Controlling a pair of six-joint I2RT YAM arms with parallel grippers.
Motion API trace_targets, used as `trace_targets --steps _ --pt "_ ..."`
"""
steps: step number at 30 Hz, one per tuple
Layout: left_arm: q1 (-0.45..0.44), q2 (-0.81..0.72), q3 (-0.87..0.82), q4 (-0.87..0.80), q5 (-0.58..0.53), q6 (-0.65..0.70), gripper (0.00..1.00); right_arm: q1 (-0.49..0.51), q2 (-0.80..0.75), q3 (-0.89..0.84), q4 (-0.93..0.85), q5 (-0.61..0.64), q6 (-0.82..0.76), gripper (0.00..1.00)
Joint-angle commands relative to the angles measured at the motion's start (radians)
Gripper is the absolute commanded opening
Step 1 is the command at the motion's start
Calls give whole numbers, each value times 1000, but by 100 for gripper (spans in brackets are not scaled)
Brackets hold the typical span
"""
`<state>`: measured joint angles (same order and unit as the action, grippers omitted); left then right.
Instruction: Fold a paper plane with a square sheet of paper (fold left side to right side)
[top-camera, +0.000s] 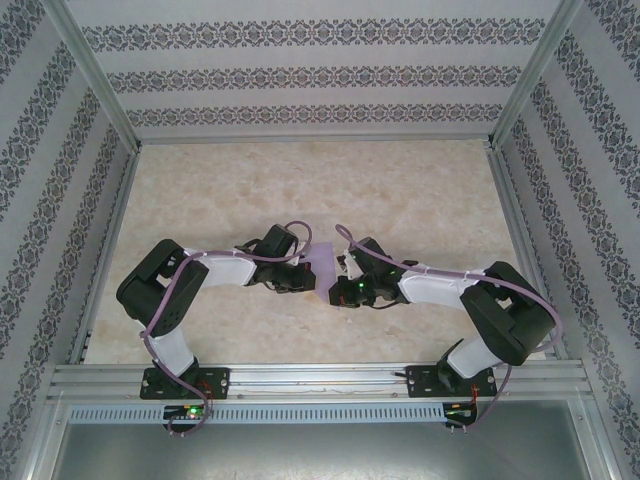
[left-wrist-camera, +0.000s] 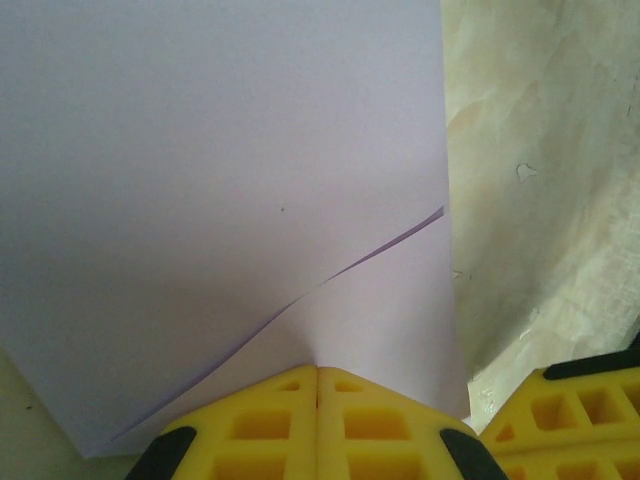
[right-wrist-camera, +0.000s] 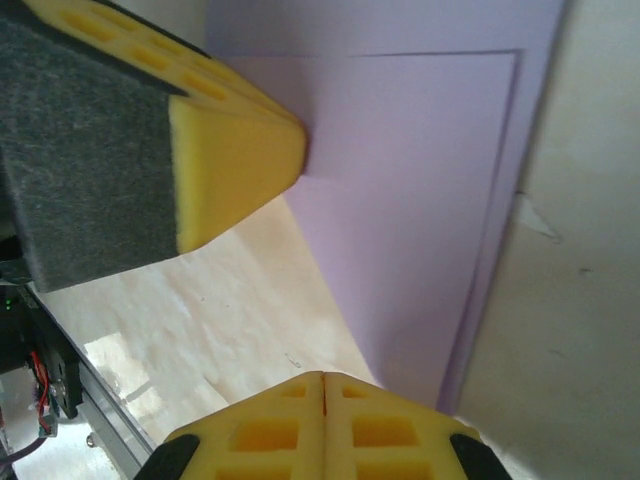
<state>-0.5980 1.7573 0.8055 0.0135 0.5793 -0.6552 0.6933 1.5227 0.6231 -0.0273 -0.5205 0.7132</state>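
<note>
The square sheet of paper (top-camera: 322, 265) is pale lavender and lies between my two grippers in the middle of the table. In the left wrist view the paper (left-wrist-camera: 220, 200) shows two layers, with a loose flap edge curving across it. My left gripper (left-wrist-camera: 318, 368) is shut, and the paper puckers right at its closed yellow tips. From the right wrist view the paper (right-wrist-camera: 420, 200) shows offset layered edges, and the left gripper (right-wrist-camera: 298, 150) meets its near edge. My right gripper (right-wrist-camera: 323, 375) is shut with nothing in its seam, its tips beside the sheet's lower corner.
The marbled beige table (top-camera: 320, 190) stretches open behind the arms. Aluminium rails (top-camera: 320, 375) run along the near edge and up the sides, with patterned walls (top-camera: 300, 75) around. Both arms (top-camera: 200, 275) reach inward, their wrists close together.
</note>
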Motion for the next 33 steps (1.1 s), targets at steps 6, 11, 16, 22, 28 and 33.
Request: trace_targets --steps 6,11,16,22,28,33 --pt "-11 53 -15 -82 -106 -9 0 45 115 93 13 25 25 0" --pt "-11 55 -14 -85 -111 -10 0 45 147 121 23 52 25 0" --pt "-11 57 -10 -92 -112 -8 0 38 161 134 27 57 20 0" --pt "-11 66 -7 -95 -118 -6 0 29 180 129 9 60 13 0" --pt "-11 80 1 -105 -138 -6 0 28 166 75 -25 79 12 0" --pt "-9 95 5 -120 -155 5 0 25 120 29 -52 92 23 0"
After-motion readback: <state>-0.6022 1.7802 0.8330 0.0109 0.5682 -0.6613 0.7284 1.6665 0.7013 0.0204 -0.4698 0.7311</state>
